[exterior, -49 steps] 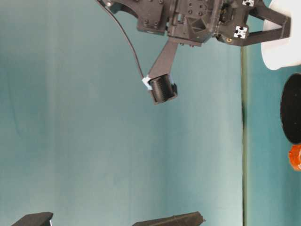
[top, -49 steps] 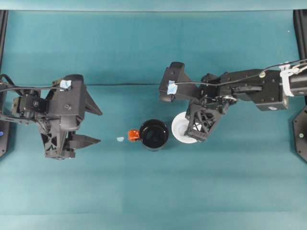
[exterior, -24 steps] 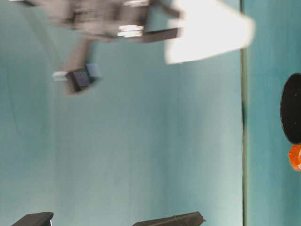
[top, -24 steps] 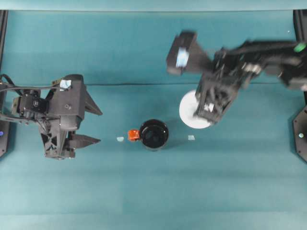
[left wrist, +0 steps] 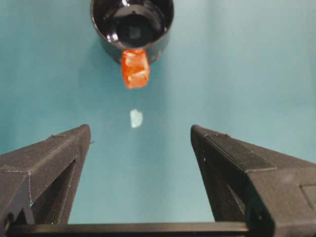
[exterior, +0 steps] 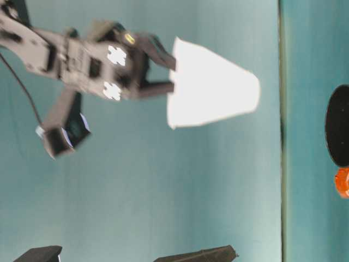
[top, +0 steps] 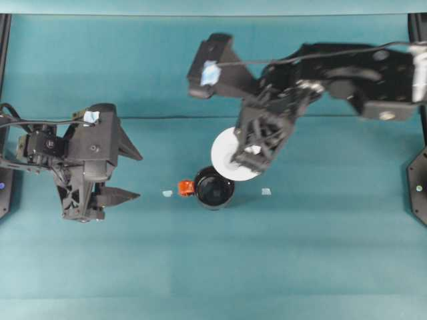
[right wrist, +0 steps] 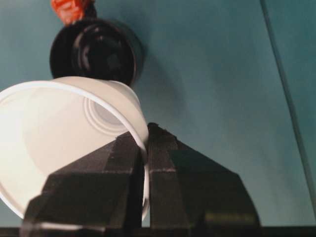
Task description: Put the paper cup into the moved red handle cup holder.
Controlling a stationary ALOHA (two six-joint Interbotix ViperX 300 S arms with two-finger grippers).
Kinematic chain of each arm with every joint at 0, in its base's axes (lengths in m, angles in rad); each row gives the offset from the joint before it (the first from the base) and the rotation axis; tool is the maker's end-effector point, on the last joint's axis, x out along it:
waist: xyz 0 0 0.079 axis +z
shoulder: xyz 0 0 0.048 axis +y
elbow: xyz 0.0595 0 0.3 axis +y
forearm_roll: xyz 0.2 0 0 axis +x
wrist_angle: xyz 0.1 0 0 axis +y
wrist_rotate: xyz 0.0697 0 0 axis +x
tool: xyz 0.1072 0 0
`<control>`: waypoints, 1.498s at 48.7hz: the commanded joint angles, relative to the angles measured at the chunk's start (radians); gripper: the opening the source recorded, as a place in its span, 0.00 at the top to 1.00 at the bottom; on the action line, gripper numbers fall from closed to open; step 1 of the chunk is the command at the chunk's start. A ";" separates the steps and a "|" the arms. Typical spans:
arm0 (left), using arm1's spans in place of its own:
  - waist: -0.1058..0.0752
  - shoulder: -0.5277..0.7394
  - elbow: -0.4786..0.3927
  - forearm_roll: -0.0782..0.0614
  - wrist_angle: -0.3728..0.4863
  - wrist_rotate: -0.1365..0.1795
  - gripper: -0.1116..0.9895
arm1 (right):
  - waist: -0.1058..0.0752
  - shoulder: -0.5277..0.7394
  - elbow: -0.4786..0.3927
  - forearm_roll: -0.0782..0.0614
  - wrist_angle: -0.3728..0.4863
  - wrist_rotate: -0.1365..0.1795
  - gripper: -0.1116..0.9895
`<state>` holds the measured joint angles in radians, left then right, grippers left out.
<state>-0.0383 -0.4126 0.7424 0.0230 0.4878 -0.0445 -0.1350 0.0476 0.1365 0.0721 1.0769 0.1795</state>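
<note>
My right gripper is shut on the rim of the white paper cup, holding it in the air, upright and slightly tilted. In the table-level view the paper cup hangs well above the table. The cup partly overlaps the black red handle cup holder in the right wrist view. The holder stands on the table at centre, its red tab pointing left. My left gripper stays open at the left, apart from the holder.
A small pale scrap lies left of the red tab, and another scrap lies right of the holder. A dark seam crosses the teal table behind the holder.
The right gripper has lifted the paper cup off the table and carried it left, from beside the holder to just above its far right edge. The left arm has not moved.
</note>
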 commanded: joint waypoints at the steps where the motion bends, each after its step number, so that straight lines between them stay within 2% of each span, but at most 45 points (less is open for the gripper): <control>1: -0.002 -0.005 -0.009 0.003 -0.008 -0.002 0.10 | 0.018 0.020 -0.011 0.003 -0.048 -0.003 0.99; 7: 0.000 -0.005 -0.009 0.000 -0.008 -0.002 0.10 | 0.037 0.063 -0.002 0.003 -0.117 -0.003 0.99; 8: -0.002 -0.003 -0.009 0.003 -0.008 -0.002 0.10 | 0.040 0.071 -0.002 0.002 -0.124 -0.003 0.99; 16: -0.002 -0.003 -0.009 0.003 -0.008 -0.002 0.10 | 0.057 0.137 0.002 0.000 -0.149 -0.005 0.99; 17: -0.002 -0.003 -0.009 0.000 -0.008 -0.002 0.10 | 0.057 0.143 0.003 -0.002 -0.150 -0.006 0.99; 18: 0.000 -0.002 -0.009 0.003 -0.008 -0.002 0.10 | 0.057 0.150 0.005 -0.002 -0.150 -0.006 0.99; 28: 0.000 0.000 -0.011 0.000 -0.008 -0.002 0.10 | 0.058 0.195 0.012 -0.002 -0.161 -0.008 0.99; 30: -0.002 0.000 -0.011 0.003 -0.008 -0.002 0.10 | 0.060 0.201 0.012 -0.002 -0.163 -0.008 0.99; 50: -0.002 0.002 -0.011 0.003 -0.008 -0.002 0.10 | 0.061 0.209 0.015 -0.003 -0.184 -0.008 0.99; 51: -0.002 0.002 -0.011 0.000 -0.008 -0.002 0.10 | 0.061 0.209 0.015 -0.003 -0.184 -0.008 0.99; 52: 0.000 0.002 -0.012 0.003 -0.008 -0.002 0.10 | 0.061 0.209 0.014 -0.003 -0.186 -0.008 0.99; 64: -0.002 0.005 -0.014 0.003 -0.008 -0.002 0.10 | 0.061 0.209 0.014 -0.003 -0.175 -0.008 0.99; 67: -0.003 0.005 -0.014 0.000 -0.008 -0.002 0.10 | 0.061 0.209 0.014 0.002 -0.175 -0.008 0.99; 73: -0.003 0.005 -0.014 0.003 -0.008 -0.002 0.10 | 0.069 0.209 0.012 0.003 -0.175 -0.008 0.95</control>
<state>-0.0383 -0.4034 0.7424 0.0230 0.4878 -0.0445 -0.0752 0.2638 0.1565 0.0706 0.9035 0.1795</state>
